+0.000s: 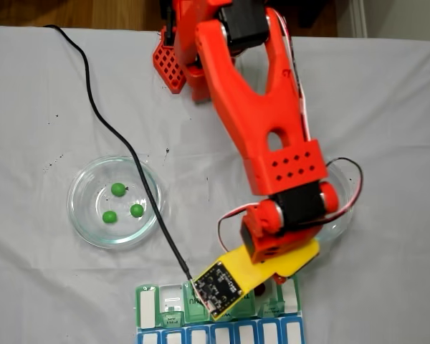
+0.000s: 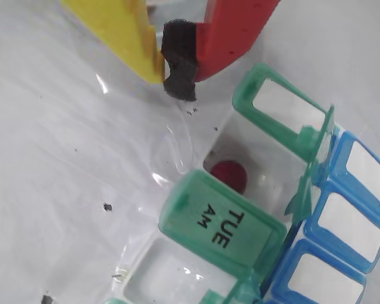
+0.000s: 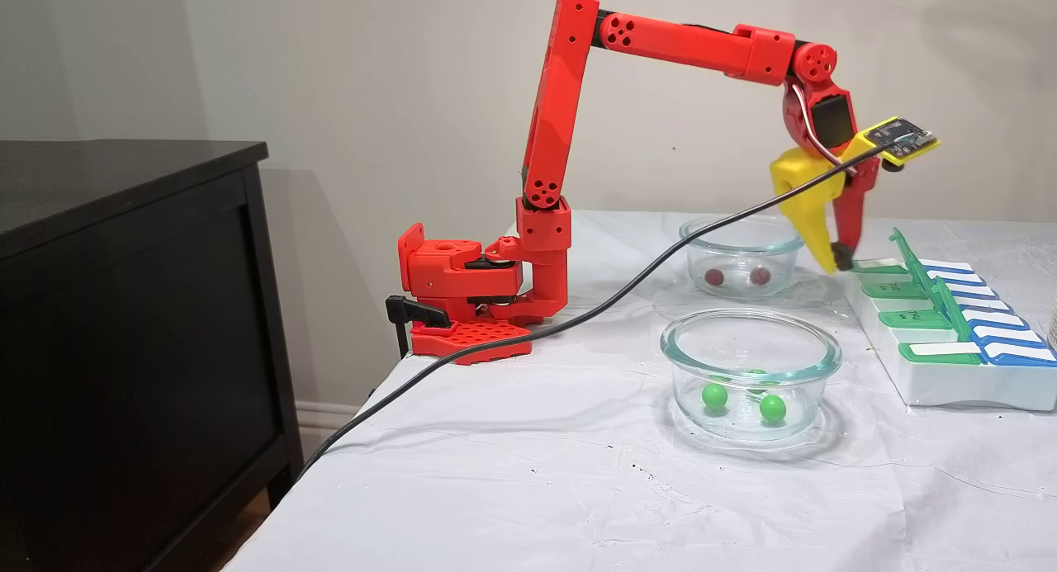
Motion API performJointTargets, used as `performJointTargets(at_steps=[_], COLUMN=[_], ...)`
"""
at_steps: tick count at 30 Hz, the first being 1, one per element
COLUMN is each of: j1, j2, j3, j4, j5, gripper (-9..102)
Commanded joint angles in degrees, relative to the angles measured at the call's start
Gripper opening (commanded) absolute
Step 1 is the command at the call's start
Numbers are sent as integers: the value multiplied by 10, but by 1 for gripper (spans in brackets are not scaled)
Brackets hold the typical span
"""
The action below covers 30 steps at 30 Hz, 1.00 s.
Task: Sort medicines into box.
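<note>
The box (image 2: pixel 221 221) lies below my gripper (image 2: pixel 174 66), which is shut with nothing between its yellow and red fingers. One red pill (image 2: pixel 229 175) rests in the open compartment beside the shut TUE AM lid. In a fixed view the gripper (image 3: pixel 834 262) hangs just above the far end of the box (image 3: pixel 950 366). Two red pills (image 3: pixel 714 275) lie in the far glass dish (image 3: pixel 741 229). Three green pills (image 1: pixel 118 190) sit in the left glass dish (image 1: pixel 82 215); the near dish (image 3: pixel 747 328) holds these green pills (image 3: pixel 714 396). My arm covers part of the box (image 1: pixel 147 304).
A black cable (image 1: pixel 107 122) runs across the white cloth from the table's back to the wrist camera board (image 1: pixel 218 285). The arm's red base (image 3: pixel 462 295) is clamped at the table's end. A dark cabinet (image 3: pixel 124 308) stands beside the table. Several box lids stand upright (image 3: pixel 908 258).
</note>
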Motion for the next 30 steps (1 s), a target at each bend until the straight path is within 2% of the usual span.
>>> performJointTargets(at_steps=[1, 5, 11, 15, 23, 30], j1=[-34, -65, -111, -133, -155, -162], j2=[71, 101, 73, 69, 73, 84], j3=[-98, -75, -116, -111, -73, -8], j4=[102, 103, 197, 223, 230, 193], j5=[-7, -2, -2, 4, 21, 33], gripper=[0, 0, 0, 0, 0, 0])
